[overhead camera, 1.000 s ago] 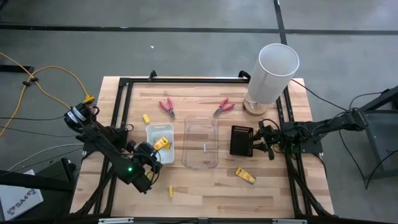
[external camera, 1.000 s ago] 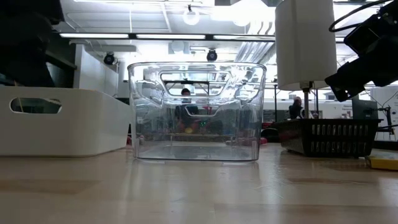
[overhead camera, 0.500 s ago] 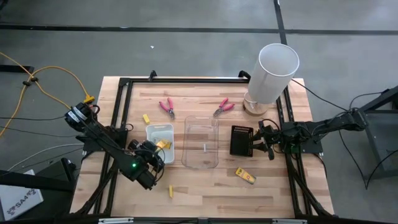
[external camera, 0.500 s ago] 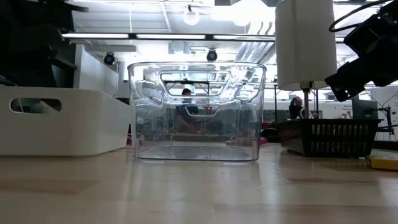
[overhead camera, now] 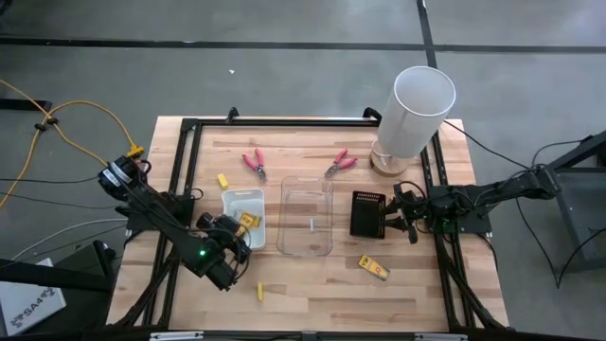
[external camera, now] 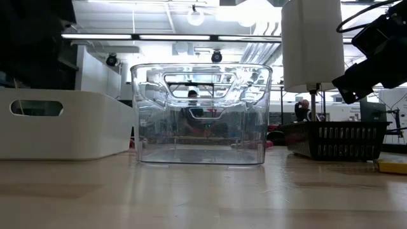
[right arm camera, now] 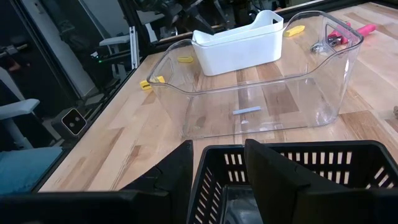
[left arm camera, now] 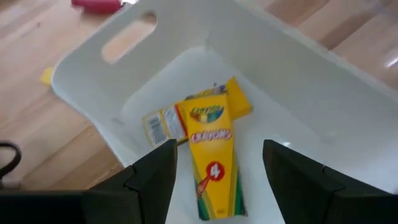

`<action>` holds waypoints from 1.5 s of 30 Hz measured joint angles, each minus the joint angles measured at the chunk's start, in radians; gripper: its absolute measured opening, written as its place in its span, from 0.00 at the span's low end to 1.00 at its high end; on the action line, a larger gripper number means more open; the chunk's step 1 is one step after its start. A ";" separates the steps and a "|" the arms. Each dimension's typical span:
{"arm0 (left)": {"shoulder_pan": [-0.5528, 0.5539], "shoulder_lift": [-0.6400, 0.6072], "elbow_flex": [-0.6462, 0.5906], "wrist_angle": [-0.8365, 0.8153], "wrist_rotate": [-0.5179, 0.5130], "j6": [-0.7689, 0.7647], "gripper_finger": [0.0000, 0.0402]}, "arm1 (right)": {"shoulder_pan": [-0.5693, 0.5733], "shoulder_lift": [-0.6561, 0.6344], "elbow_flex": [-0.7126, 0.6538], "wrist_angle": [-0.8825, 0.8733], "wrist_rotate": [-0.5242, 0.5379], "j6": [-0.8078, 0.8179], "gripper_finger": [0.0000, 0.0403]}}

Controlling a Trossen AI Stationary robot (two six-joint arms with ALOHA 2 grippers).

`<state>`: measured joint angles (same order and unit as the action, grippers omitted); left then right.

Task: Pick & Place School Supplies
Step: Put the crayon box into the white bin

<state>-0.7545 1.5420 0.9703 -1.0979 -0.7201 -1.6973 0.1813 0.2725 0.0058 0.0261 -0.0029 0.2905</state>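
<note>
Directly below the left tool point(left arm camera: 214, 180), whose fingers stand wide and empty, a yellow crayon box point(left arm camera: 211, 146) lies flat on the floor of the white tray point(left arm camera: 323, 93). Beyond it sits the clear tray point(overhead camera: 306, 216), then the black basket point(right arm camera: 292, 168), whose near rim the right tool point(right arm camera: 217, 165) straddles with narrowly parted fingers above the bench point(overhead camera: 322, 284).
</note>
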 joint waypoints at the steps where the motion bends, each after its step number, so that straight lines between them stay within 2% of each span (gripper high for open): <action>1: -0.005 -0.008 0.000 0.000 -0.019 0.000 0.57 | 0.000 0.000 0.000 0.000 0.000 0.000 0.34; 8: -0.021 -0.065 0.000 -0.001 -0.113 0.067 0.57 | 0.000 0.000 0.000 0.000 0.000 0.000 0.34; 14: -0.021 -0.099 0.000 0.057 -0.212 0.208 0.57 | 0.000 0.000 0.000 0.000 0.000 0.000 0.34; 21: -0.020 -0.127 0.000 0.148 -0.235 0.391 0.57 | 0.000 0.000 0.000 0.000 0.000 0.000 0.34; 26: -0.026 -0.161 0.000 0.156 -0.281 0.482 0.57 | 0.000 0.000 0.000 0.000 0.000 0.000 0.34; 30: -0.046 -0.222 0.000 0.153 -0.307 0.548 0.57 | 0.000 0.000 0.000 0.000 0.000 0.000 0.34; 38: -0.055 -0.380 0.000 0.157 -0.307 0.808 0.57 | 0.000 0.000 0.000 0.000 0.000 0.000 0.34; 45: -0.056 -0.517 -0.025 0.162 -0.306 0.958 0.57 | 0.000 0.000 0.000 0.000 0.000 0.000 0.34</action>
<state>-0.8107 1.0252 0.9450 -0.9357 -1.0260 -0.7390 0.1813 0.2722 0.0058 0.0259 -0.0029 0.2905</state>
